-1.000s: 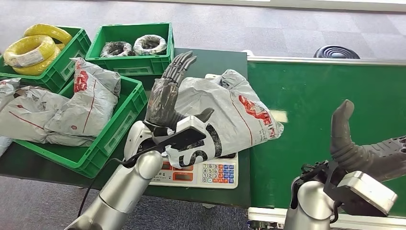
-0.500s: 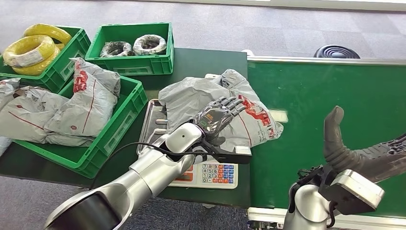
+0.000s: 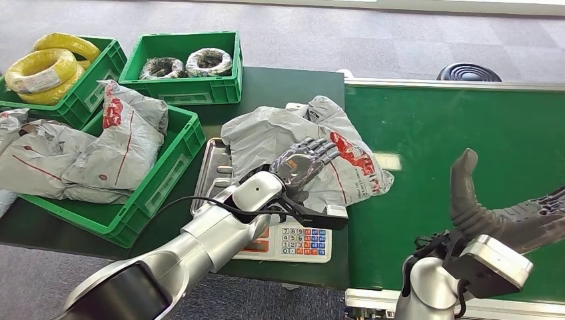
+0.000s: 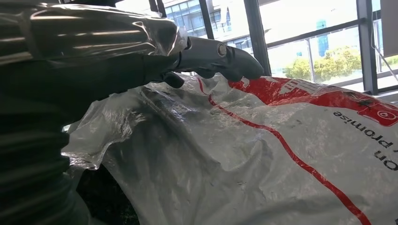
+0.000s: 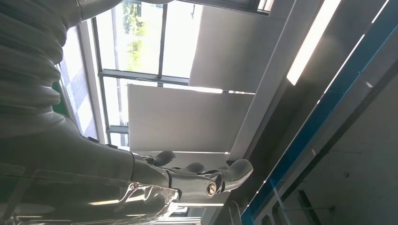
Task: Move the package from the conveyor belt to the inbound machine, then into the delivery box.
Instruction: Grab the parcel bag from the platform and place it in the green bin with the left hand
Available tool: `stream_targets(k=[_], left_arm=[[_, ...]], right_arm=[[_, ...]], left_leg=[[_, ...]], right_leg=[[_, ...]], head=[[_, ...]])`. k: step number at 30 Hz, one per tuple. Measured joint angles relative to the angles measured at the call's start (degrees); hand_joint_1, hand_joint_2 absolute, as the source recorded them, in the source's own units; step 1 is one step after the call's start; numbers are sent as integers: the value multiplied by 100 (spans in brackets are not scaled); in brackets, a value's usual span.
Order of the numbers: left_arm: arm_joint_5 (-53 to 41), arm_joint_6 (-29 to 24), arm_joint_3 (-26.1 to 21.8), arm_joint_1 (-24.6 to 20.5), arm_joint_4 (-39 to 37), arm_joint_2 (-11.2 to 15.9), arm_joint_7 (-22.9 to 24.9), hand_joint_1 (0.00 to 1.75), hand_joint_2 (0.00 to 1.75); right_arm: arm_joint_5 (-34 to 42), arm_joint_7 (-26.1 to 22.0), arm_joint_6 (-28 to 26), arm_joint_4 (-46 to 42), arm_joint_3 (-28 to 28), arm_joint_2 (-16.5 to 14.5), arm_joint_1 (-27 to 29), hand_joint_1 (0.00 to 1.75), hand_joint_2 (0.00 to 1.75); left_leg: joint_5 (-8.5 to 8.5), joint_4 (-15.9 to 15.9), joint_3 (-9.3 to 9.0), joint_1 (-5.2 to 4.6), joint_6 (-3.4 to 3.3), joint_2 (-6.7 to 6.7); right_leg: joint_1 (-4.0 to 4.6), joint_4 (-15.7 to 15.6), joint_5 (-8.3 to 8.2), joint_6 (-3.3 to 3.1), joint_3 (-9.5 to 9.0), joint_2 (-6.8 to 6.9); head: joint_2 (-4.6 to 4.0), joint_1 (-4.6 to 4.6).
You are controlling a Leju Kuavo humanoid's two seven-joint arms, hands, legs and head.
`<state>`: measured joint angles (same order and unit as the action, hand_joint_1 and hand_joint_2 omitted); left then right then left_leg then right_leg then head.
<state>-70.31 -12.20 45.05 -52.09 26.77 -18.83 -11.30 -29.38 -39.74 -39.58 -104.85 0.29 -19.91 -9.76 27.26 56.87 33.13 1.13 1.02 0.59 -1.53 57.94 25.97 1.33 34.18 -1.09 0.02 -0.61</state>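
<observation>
Empty right robot hand (image 5: 141,183), fingers apart

The crumpled grey plastic package with red printing (image 3: 313,150) covers most of the silver weighing scale with a number keypad (image 3: 293,241), the left hand (image 3: 303,162) hides part of the package, and the right hand (image 3: 516,217) is cut off by the frame edge.

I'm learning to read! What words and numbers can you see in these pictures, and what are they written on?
"promise": black print on the grey package, beside its red stripe.
"on": a cut-off bit of black print at the picture's edge on the same package.
Red logo on the package: too crumpled to read.
Number keys on the scale's keypad: 7, 8, 9, 4, 5, 6, 1, 2, 3 and 0.
Red print on the bags in the green crate: unreadable.
</observation>
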Motion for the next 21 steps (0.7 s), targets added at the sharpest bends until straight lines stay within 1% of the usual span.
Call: stream_targets(k=[21], left_arm=[[0,0,47,-5,-55,-1,0,0,175]], right_arm=[[0,0,0,2,-1,0,11,0,175]], left_leg=[[0,0,0,0,0,0]], right_leg=[[0,0,0,0,-1,0]], head=[[0,1]])
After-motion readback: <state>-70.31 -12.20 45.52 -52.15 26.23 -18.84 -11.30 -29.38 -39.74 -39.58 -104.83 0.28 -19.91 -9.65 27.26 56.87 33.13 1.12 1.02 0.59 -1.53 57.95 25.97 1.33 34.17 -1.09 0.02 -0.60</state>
